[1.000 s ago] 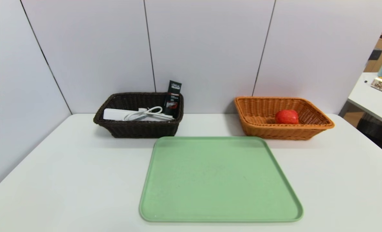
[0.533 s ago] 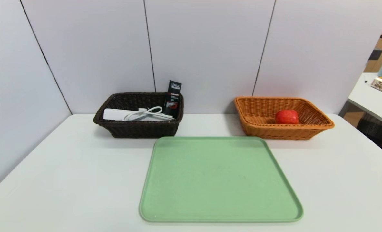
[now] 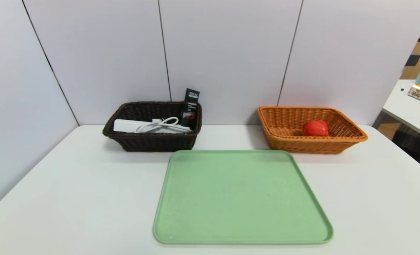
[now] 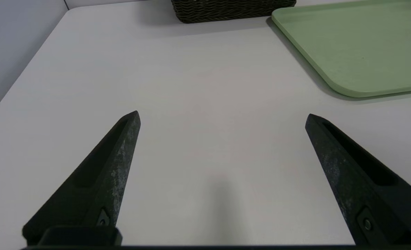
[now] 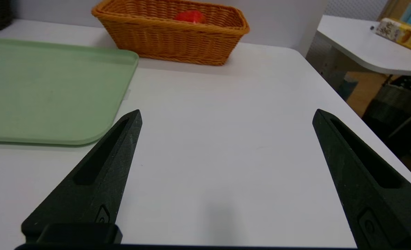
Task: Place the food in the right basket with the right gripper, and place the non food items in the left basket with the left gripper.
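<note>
The table (image 3: 71,198) carries everything, and both hands hang low over its bare near edge. The left hand (image 4: 222,116) has its fingers spread wide and holds nothing; ahead of it and to its right lies the tray (image 3: 241,198), with nothing on it. The right hand (image 5: 226,114) is likewise spread and empty, the tray ahead to its left. The brown basket (image 3: 153,141) sits well ahead of the left hand, past the tray's far corner; the orange basket (image 3: 312,143) sits well ahead of the right hand. Sorting appears complete: no item remains outside a basket. In the brown basket lie a white power strip (image 3: 128,125) with its cord (image 3: 165,124), and a dark tube (image 3: 190,109) standing against the basket's right wall. The strip is judged stiff and moderately heavy, best taken across its narrow body, the cord left loose. The tube is judged light and slightly yielding; grip mid-body. In the orange basket rests the apple (image 3: 315,128), judged firm, smooth and prone to roll; grip across its widest part.
</note>
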{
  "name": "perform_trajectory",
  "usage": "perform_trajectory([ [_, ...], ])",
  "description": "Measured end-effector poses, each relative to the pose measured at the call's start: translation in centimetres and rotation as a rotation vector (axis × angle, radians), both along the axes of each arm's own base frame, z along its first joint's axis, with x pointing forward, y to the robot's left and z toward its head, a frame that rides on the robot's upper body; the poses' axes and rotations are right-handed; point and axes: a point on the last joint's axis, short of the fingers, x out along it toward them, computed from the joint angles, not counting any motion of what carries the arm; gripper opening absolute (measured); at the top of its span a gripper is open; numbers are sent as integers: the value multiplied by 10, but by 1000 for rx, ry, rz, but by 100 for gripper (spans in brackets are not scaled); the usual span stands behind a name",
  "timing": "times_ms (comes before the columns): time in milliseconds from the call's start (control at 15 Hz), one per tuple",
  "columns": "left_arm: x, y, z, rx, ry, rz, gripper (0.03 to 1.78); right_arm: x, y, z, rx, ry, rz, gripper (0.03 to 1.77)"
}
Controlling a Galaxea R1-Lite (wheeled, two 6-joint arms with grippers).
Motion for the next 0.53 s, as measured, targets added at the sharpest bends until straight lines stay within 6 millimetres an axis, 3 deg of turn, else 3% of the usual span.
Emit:
perform_trajectory([
  [533, -3, 0, -2, -170, -1, 3, 169, 6, 2, -17, 43, 41, 87, 169],
])
